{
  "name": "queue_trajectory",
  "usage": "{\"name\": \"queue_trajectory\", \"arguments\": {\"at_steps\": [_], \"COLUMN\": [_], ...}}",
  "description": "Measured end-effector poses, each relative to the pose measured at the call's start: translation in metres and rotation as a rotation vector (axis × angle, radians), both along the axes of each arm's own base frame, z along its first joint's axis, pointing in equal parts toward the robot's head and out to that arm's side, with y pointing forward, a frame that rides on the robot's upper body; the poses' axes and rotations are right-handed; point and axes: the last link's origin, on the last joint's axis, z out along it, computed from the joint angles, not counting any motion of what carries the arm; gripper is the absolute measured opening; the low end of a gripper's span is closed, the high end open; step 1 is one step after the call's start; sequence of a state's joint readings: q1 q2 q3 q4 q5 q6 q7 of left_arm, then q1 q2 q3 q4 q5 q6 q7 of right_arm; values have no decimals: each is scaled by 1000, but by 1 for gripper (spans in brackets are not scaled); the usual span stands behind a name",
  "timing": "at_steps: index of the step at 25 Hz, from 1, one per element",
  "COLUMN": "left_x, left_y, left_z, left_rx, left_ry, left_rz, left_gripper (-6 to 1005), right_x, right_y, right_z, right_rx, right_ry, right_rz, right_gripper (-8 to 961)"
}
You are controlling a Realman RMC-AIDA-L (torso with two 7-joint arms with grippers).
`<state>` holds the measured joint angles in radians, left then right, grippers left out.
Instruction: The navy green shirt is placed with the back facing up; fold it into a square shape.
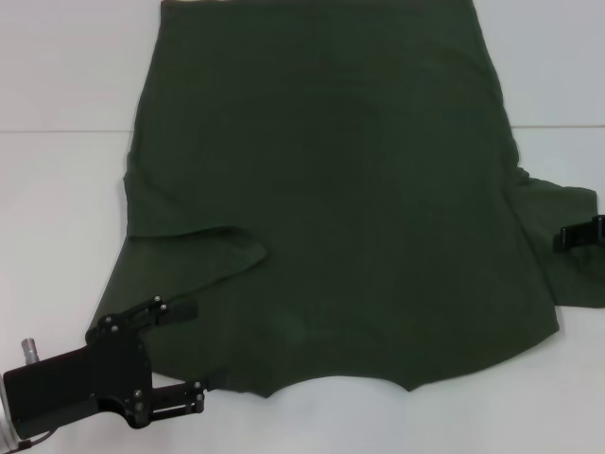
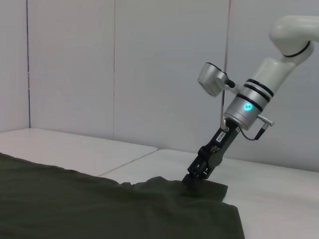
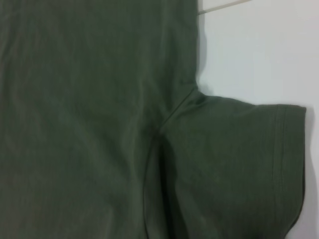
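While matte green shirt [image 1: 331, 189] lies spread, left tool [image 1: 194, 355] gaping

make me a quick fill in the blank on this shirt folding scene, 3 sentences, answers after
1. The navy green shirt lies spread on a table whose colour is ____.
2. The left pincer, at the shirt's near corner, has its jaws ____.
3. The right pincer is down at the shirt's ____, the short flap that sticks out at that side.

Missing words: white; open; sleeve
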<state>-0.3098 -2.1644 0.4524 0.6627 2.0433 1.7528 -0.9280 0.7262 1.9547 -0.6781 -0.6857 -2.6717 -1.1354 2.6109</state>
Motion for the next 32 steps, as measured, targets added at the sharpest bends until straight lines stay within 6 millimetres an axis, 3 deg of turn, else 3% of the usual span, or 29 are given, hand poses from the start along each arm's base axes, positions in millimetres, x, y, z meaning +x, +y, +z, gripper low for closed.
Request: {"name": "queue_trajectory", "arguments": {"at_steps": [9, 15, 18, 23, 32], "left_x": [0, 1, 1, 1, 2], "left_y": [1, 1, 1, 2, 1], "left_z": [0, 1, 1, 1, 2], "left_rx": [1, 3, 4, 7, -1], "left_ry": [1, -1, -1, -3, -11], "left_rz": [-2, -3, -4, -5, 1], "left_gripper": [873, 873, 873, 873, 873], "right_x": [1, 1, 0, 0, 1], "right_y": [-1, -1, -1, -1, 0], "right_z": [0, 0, 0, 1, 6], "right_rx": [-17, -19, -22, -22, -9], "right_ry": [-22, -24, -22, -23, -27], "right_rz": [-1, -3, -4, -3, 1], "right_gripper": [747, 538, 294, 86, 23]}}
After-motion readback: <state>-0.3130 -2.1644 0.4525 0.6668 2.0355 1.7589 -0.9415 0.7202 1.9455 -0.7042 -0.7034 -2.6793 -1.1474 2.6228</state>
